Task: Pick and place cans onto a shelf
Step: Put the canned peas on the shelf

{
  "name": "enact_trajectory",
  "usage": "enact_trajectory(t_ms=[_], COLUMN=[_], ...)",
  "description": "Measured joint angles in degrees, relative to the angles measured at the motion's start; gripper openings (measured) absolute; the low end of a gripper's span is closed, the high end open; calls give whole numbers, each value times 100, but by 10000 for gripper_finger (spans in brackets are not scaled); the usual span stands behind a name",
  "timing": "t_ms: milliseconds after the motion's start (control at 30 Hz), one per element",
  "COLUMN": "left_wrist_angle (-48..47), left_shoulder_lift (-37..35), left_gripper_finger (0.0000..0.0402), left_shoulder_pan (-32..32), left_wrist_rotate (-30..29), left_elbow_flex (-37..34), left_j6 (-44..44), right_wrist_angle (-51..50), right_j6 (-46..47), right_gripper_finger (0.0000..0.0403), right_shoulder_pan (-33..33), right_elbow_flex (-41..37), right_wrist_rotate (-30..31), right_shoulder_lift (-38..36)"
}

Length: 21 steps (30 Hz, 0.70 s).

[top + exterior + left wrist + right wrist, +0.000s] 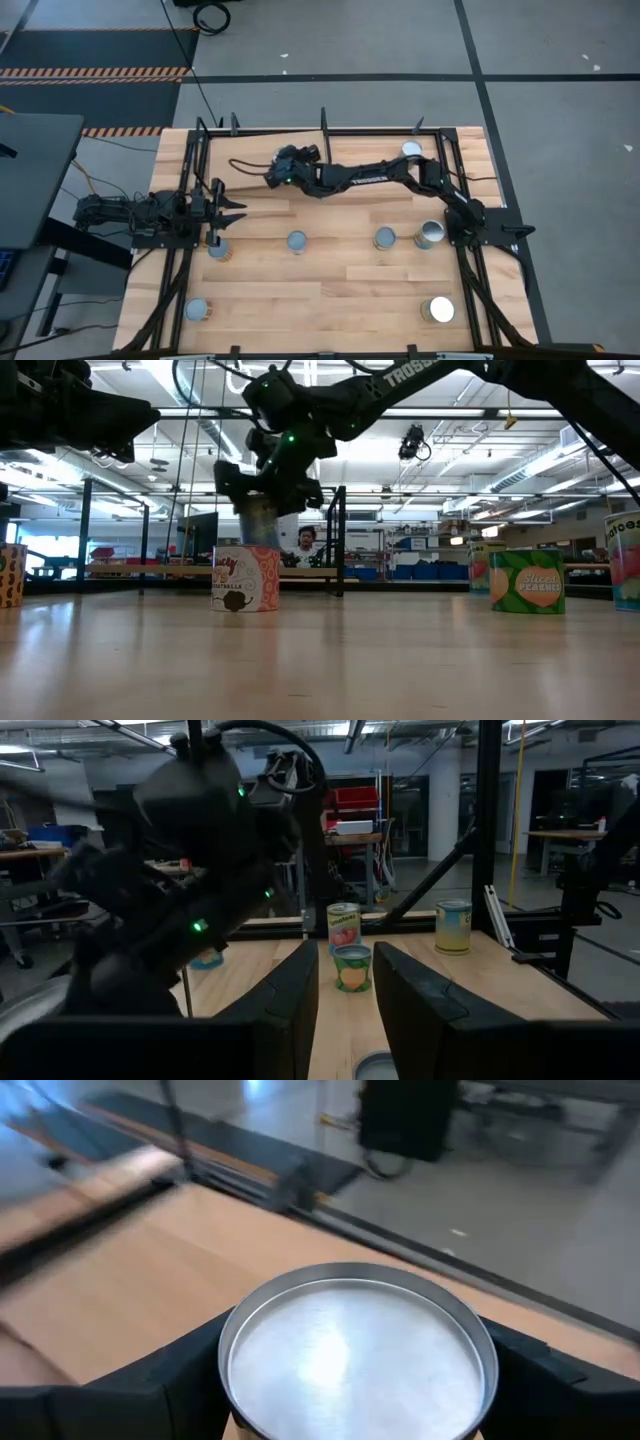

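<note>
Near the far left part of the desk [330,290], above the shelf [260,150], the right hand [283,168] holds a can [355,1350] between its two dark fingers, spread wide around the can's body. From the wrist the can shows a round, brushed silver top with a raised rim, and a sliver of orange label below it. From table height the can [260,520] hangs clear of the wood, blurred, higher than a white-and-orange can [245,578] standing upright in the foreground.

The shelf is light wood plank edged with thin black rods, and a black upright [340,540] rises from it. One can [411,150] stands on the desk, well to the right of the shelf.

On the desk a row of cans stands with silver tops up: one [218,250] just beside the left hand [222,212], one [297,241] in the middle, one [384,238] right of it, and one [430,234] near the right arm's base. Two more, [198,310] and [438,310], stand at the near corners.

The left hand waits at the desk's left edge with its fingers narrowly parted and nothing between them. Past them, its wrist view shows a green-labelled can [351,967], a red-labelled one [342,926] behind it, and a yellow one [452,926] off to the side.

The desk is pale butcher-block wood with visible strips.
</note>
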Motion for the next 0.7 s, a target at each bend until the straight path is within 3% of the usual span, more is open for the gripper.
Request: enact_trajectory(t_ms=[233, 467, 600, 700], left_wrist_angle=[1, 1, 0, 1], left_shoulder_lift=[-1, 1, 0, 1], left_gripper_finger=[105, 105, 105, 105], left_shoulder_pan=[2, 0, 0, 0], left_wrist_rotate=[2, 2, 0, 1], left_elbow_flex=[0, 0, 0, 0], left_j6=[0, 0, 0, 0], right_wrist_angle=[709, 895, 1291, 1287], right_j6=[-864, -86, -278, -720], right_gripper_finger=[329, 337, 338, 338], right_shoulder_pan=[-106, -266, -349, -392], right_elbow_flex=[0, -172, -254, -271], right_wrist_rotate=[-339, -1171, -1343, -1795], right_shoulder_lift=[0, 0, 0, 0])
